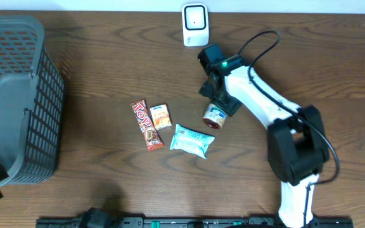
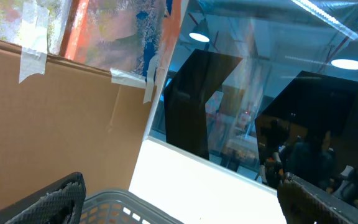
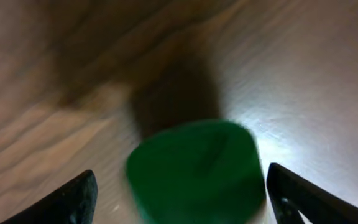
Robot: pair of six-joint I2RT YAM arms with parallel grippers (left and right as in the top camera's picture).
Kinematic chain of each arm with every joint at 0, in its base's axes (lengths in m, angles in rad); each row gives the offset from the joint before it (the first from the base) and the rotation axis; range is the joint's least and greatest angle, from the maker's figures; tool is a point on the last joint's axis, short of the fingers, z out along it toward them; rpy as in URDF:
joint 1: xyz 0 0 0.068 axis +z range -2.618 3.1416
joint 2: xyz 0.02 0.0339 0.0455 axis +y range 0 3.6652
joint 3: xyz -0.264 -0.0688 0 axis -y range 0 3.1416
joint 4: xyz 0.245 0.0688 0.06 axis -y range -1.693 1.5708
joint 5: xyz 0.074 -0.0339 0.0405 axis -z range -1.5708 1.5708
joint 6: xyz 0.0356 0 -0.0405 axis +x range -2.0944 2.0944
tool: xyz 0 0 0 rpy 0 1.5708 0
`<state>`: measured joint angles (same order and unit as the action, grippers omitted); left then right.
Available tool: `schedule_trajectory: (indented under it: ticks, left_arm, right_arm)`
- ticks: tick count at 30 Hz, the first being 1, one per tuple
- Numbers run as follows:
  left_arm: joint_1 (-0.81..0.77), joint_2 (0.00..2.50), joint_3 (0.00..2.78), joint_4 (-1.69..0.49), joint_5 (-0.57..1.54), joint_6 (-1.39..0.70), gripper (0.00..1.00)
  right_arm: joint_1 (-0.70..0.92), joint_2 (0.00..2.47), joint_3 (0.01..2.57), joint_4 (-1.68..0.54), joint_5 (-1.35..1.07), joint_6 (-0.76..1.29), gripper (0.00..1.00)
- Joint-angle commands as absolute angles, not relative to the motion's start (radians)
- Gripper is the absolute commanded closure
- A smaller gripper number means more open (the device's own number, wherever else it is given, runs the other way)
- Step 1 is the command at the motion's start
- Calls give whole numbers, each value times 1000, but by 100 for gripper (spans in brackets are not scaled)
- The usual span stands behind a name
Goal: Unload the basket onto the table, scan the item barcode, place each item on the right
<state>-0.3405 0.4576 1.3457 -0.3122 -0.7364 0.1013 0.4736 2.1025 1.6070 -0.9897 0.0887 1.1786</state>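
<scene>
Mesh plastic basket sits far left on the wood-grain table; the left gripper gapes wide, empty. Mid-table lie a glossy red bar, an orange sachet and a crinkled pale-blue packet. Further right, a small round green-lidded tub sits between the right gripper fingers, spread wide, near the white scanner.
</scene>
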Motion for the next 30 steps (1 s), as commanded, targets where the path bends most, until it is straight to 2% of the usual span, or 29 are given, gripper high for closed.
schedule_trajectory:
  ticks: [1, 5, 6, 9, 11, 15, 20, 27, 30]
  left_arm:
    - [-339, 450, 1341, -310, -746, 93, 2]
    - [-339, 450, 1341, -311, -745, 93, 2]
    - [-339, 450, 1341, -310, -746, 93, 2]
    - [-339, 450, 1341, -310, -746, 93, 2]
    - [-339, 450, 1341, -310, -746, 93, 2]
    - [-339, 450, 1341, -310, -746, 93, 2]
    - [-339, 450, 1341, -310, -746, 93, 2]
    - [-339, 450, 1341, -310, -746, 93, 2]
    - [-339, 450, 1341, -310, -746, 93, 2]
  right_arm:
    - [458, 2160, 1599, -992, 62, 1141, 20]
    - [455, 2163, 1600, -1017, 78, 1114, 30]
    - [453, 2160, 1601, -1016, 76, 1093, 37]
    - [449, 2158, 1603, -1023, 76, 1045, 49]
    - [447, 2156, 1604, -1021, 76, 1018, 53]
    - [445, 2149, 1631, -982, 52, 872, 57]
    - [445, 2148, 1698, -896, -14, 664, 57]
    - [449, 2144, 1774, -812, -31, 538, 60]
    - [461, 2144, 1774, -764, 54, 518, 60]
